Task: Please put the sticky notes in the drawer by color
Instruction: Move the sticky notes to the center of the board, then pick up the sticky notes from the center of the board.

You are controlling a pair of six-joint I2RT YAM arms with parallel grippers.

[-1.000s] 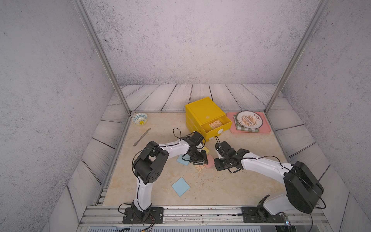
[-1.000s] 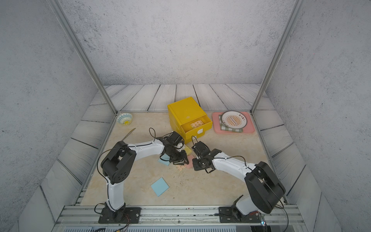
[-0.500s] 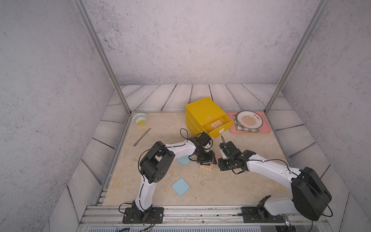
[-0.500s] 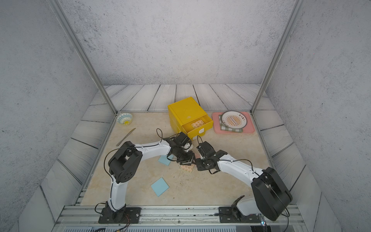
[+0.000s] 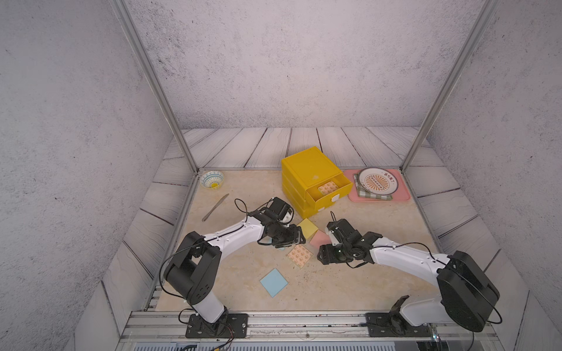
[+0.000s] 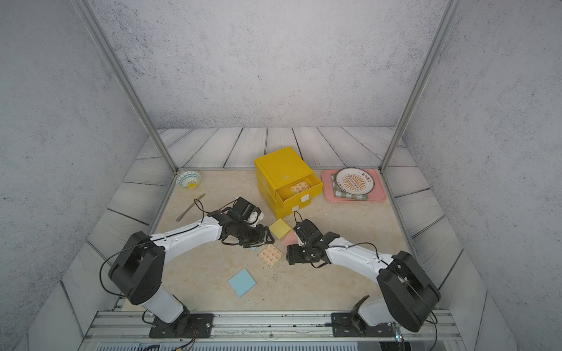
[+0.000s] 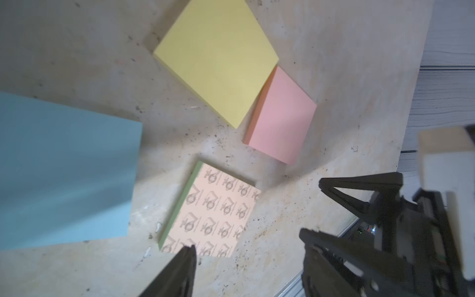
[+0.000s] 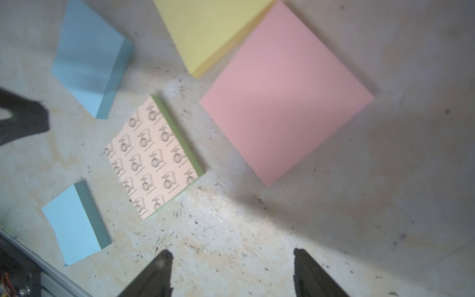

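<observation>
The yellow drawer (image 5: 310,170) (image 6: 281,170) has its top drawer pulled out, and a patterned pad (image 5: 327,189) lies inside. In front of it lie sticky notes: yellow (image 5: 307,228) (image 7: 218,59), pink (image 5: 318,238) (image 8: 285,92), a green-edged pad with a patterned face up (image 5: 299,256) (image 7: 213,210) (image 8: 154,156), and two light blue ones (image 5: 273,282) (image 8: 87,56). My left gripper (image 5: 299,238) (image 7: 246,241) is open just left of the green-edged pad. My right gripper (image 5: 322,255) (image 8: 231,254) is open just right of it. Neither holds anything.
A pink tray (image 5: 401,197) with a checked cloth and a plate (image 5: 377,181) stands right of the drawer. A small bowl (image 5: 212,179) and a knife (image 5: 215,207) lie at the back left. Metal posts rise at both back corners.
Both grippers have opened and drawn slightly apart. The green-edged patterned pad they met over now lies free on the table between them.
</observation>
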